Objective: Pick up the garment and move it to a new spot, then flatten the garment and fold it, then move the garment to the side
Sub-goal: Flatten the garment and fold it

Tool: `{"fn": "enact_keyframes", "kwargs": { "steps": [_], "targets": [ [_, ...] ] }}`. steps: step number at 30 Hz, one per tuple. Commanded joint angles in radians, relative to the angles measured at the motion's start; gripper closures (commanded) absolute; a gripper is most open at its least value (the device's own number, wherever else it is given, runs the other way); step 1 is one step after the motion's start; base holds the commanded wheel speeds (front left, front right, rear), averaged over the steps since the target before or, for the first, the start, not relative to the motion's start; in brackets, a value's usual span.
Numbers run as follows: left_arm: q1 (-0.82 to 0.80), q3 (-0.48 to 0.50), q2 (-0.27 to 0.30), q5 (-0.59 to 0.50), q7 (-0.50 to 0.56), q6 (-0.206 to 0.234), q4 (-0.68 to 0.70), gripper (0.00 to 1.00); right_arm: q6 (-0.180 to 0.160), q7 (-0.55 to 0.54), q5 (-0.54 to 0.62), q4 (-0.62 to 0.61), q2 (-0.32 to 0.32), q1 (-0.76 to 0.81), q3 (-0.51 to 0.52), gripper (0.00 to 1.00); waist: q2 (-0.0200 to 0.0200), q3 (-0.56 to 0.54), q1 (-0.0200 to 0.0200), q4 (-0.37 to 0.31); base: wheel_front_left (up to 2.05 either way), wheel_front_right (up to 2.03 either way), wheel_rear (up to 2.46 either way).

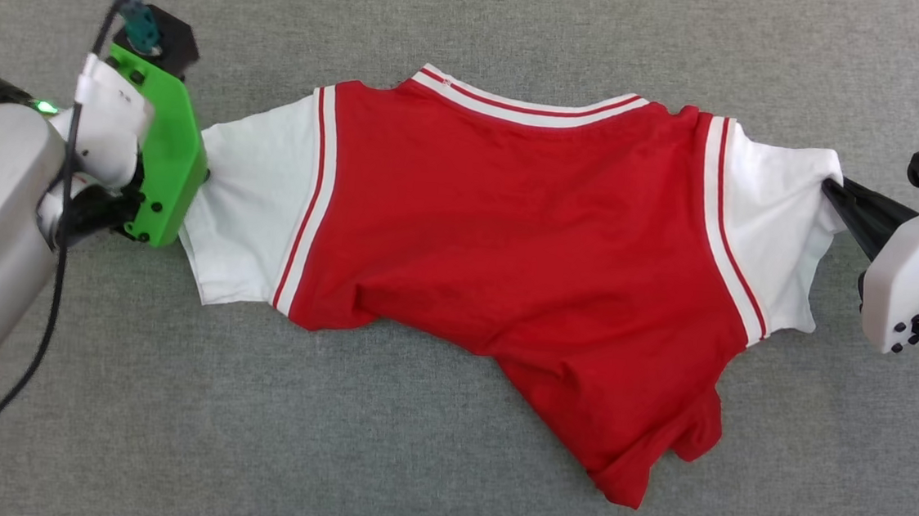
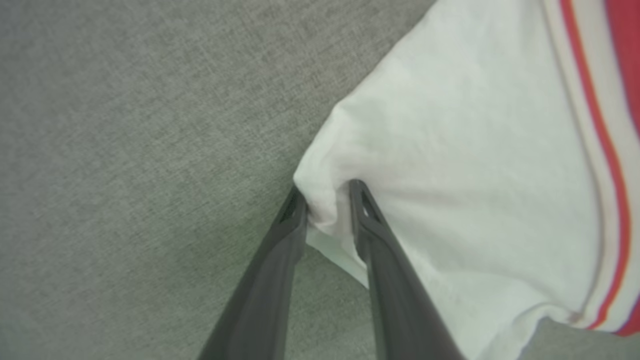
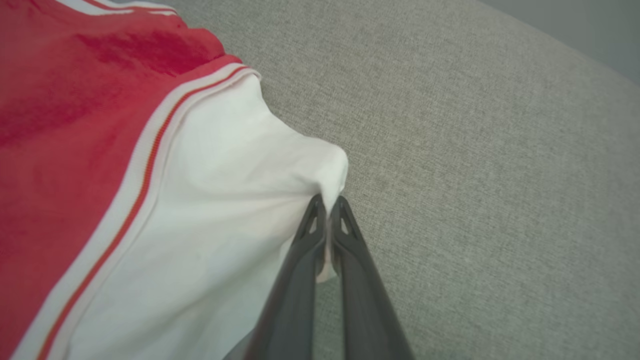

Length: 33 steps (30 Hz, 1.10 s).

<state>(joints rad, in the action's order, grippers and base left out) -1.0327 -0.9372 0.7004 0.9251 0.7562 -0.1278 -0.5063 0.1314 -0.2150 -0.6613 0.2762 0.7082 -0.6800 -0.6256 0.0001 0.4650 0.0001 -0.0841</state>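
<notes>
Red garment (image 1: 510, 237) (white sleeves (image 1: 246, 208)): right gripper (image 3: 327, 202) pinches one, left gripper (image 2: 327, 195) half-closed around other.

The garment (image 1: 510, 237) lies spread on grey cloth (image 1: 329, 461) between left end effector (image 1: 191, 179) and right end effector (image 1: 840, 196).

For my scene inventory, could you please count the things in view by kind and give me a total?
garment: 1
grippers: 2 (left gripper, right gripper)
grey cloth surface: 1
Total: 4
</notes>
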Motion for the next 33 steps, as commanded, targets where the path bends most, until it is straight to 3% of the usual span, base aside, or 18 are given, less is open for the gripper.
{"fn": "enact_keyframes", "kwargs": {
  "steps": [1,6,18,25,33],
  "targets": [
    [0.046,-0.046,-0.015,0.011,-0.021,-0.003,-0.018,1.00,-0.001,0.009,0.006,0.004,-0.005,-0.015,-0.003,1.00,-0.0001,-0.012,-0.0001,0.003,0.00,0.00,0.00],
    [-0.006,-0.099,0.011,-0.011,-0.170,-0.003,0.005,1.00,-0.001,0.038,0.012,0.020,0.001,-0.012,0.006,1.00,-0.0001,-0.071,-0.0001,0.026,0.00,0.00,0.00],
    [-0.096,-0.124,0.029,-0.051,-0.511,-0.003,0.054,1.00,-0.001,0.074,-0.007,0.015,0.035,-0.001,0.062,1.00,-0.0001,-0.252,-0.0001,0.087,0.00,0.00,0.00],
    [-0.143,-0.096,0.046,-0.089,-0.614,0.002,0.106,1.00,-0.001,0.070,-0.006,-0.022,0.074,-0.035,0.106,1.00,-0.0001,-0.336,-0.0001,0.103,0.00,0.00,0.00],
    [-0.212,-0.043,0.066,-0.112,-0.674,0.039,0.203,1.00,-0.001,0.066,0.017,-0.073,0.080,-0.122,0.160,1.00,-0.0001,-0.409,-0.0001,0.099,0.00,0.00,0.00]
  ]
}}
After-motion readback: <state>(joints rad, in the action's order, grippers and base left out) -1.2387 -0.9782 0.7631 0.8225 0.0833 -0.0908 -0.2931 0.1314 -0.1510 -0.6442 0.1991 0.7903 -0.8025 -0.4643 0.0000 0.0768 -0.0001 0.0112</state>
